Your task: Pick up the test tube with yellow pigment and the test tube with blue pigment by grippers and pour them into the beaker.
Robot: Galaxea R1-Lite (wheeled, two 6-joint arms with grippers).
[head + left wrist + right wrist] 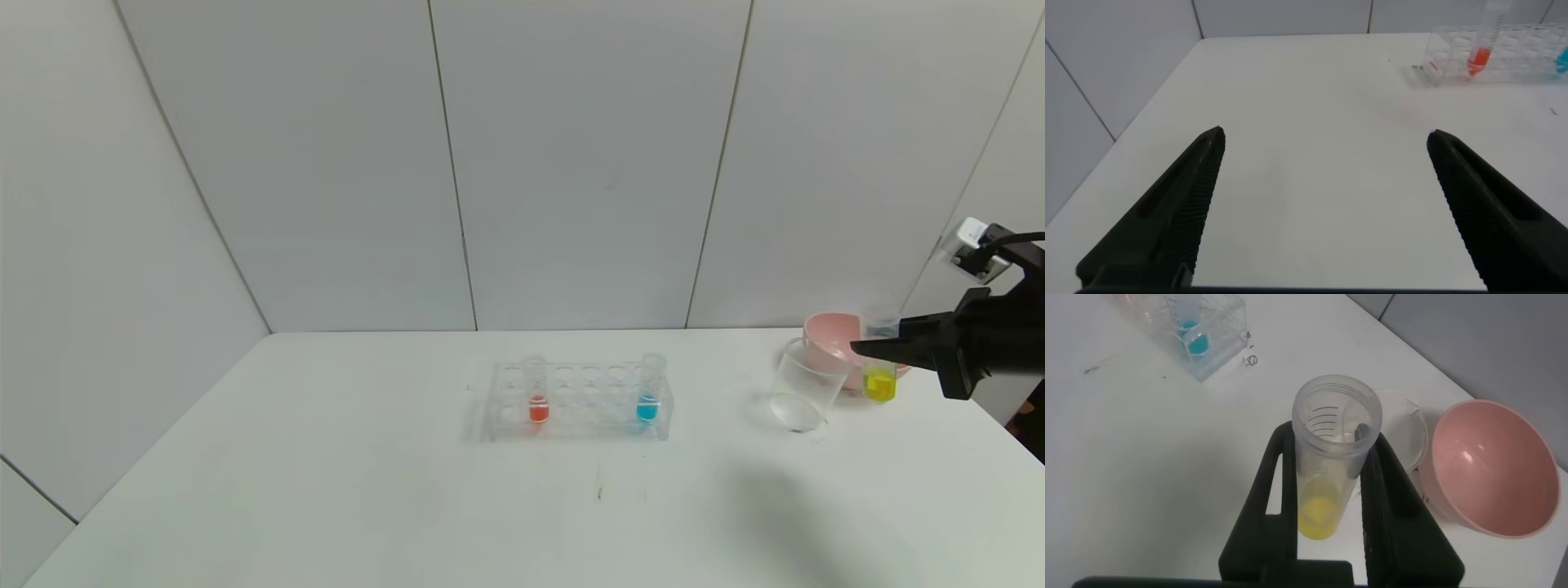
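Now your right gripper (878,349) clamps the test tube with yellow pigment (880,382) upright beside the beaker (804,392); the test tube with blue pigment (649,392) sits racked, and your left gripper (1323,175) hangs open.

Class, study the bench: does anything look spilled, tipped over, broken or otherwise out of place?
Nothing stands out. The rack sits square with the red tube and blue tube upright. The right gripper holds the yellow tube upright beside the beaker and pink bowl. No liquid shows on the table.
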